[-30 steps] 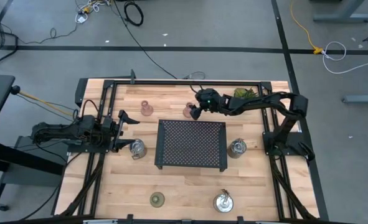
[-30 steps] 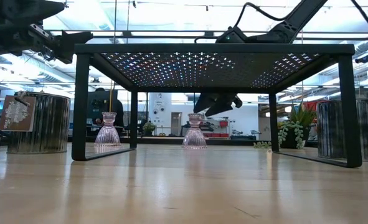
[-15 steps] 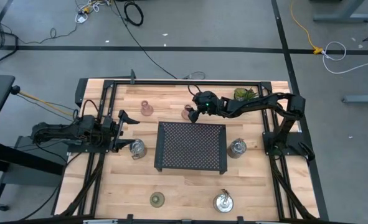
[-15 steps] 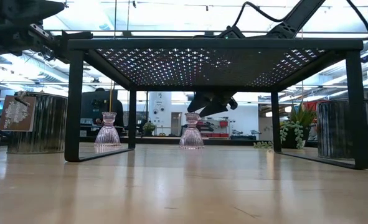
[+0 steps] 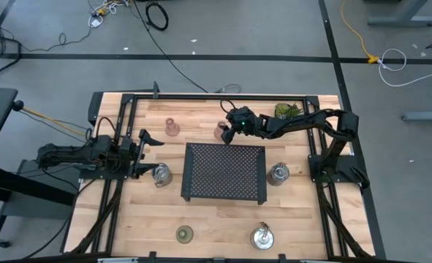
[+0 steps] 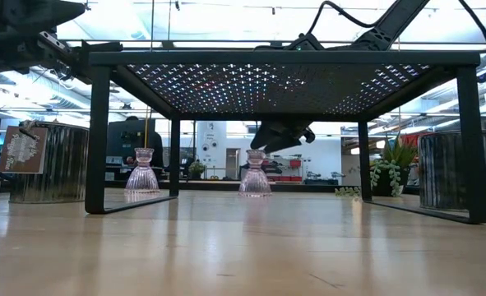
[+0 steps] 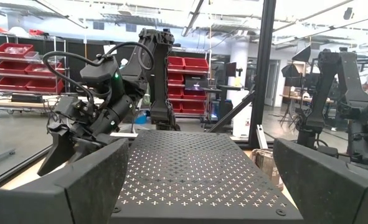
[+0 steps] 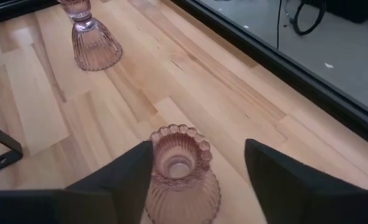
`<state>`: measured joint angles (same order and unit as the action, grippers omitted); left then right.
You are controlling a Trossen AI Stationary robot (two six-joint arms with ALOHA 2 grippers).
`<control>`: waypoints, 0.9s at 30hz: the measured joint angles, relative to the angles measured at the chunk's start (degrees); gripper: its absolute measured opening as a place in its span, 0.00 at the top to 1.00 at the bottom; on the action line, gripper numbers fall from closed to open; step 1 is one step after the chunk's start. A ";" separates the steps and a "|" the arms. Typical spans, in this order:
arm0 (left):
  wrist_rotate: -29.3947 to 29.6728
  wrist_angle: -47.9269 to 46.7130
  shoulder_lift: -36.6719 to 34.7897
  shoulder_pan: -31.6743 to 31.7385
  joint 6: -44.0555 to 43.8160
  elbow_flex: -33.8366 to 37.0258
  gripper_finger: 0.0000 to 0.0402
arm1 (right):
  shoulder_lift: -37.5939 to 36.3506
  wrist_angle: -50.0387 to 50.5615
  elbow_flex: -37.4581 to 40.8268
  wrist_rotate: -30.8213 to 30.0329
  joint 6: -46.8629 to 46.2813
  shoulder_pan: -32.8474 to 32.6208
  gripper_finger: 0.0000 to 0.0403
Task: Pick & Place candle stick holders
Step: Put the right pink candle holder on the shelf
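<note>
Two translucent pink holders stand upright on their bases at the table's far side, one (image 5: 172,127) to the left, one (image 5: 220,132) just beyond the black tray (image 5: 225,170). My right gripper (image 5: 229,131) is open at the second pink holder (image 8: 180,171), a finger on either side of its top cup. Three silver holders (image 5: 161,174) (image 5: 278,173) (image 5: 262,237) and the olive-green one (image 5: 184,234) stand around the tray. My left gripper (image 5: 147,142) is open and empty at the table's left, pointing at the tray. My right gripper comes slanting down from the table's right at the pink holder's top cup. One finger (image 8: 124,177) stands right against the scalloped rim (image 8: 155,140); I cannot tell whether it touches. The other finger (image 8: 283,180) stands apart from it. The holder stands upright on the table.
The black perforated tray (image 6: 284,78) stands on four legs in the table's middle, just near of my right gripper. A small green plant (image 5: 287,110) sits at the far right. A black frame (image 5: 216,96) runs round the table's far side.
My right gripper, still open, has gone a little toward the table's left and closed in on the pink holder. The black tray has slid slightly toward the table's near edge.
</note>
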<state>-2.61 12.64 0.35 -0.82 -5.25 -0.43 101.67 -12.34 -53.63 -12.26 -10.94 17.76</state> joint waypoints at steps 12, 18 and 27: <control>0.00 0.00 0.00 -0.01 -0.01 0.00 0.01 | 0.00 0.34 0.00 -0.75 2.09 0.09 0.97; -0.01 0.00 0.01 -0.01 0.01 0.01 0.01 | 0.00 0.07 0.00 -0.46 1.82 0.60 0.99; -0.02 0.00 0.01 -0.01 0.01 0.01 0.01 | -0.27 -0.32 0.02 0.77 1.81 0.81 1.00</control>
<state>-2.63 12.64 0.35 -0.83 -5.23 -0.41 101.40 -12.66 -53.60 -11.49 -9.13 18.57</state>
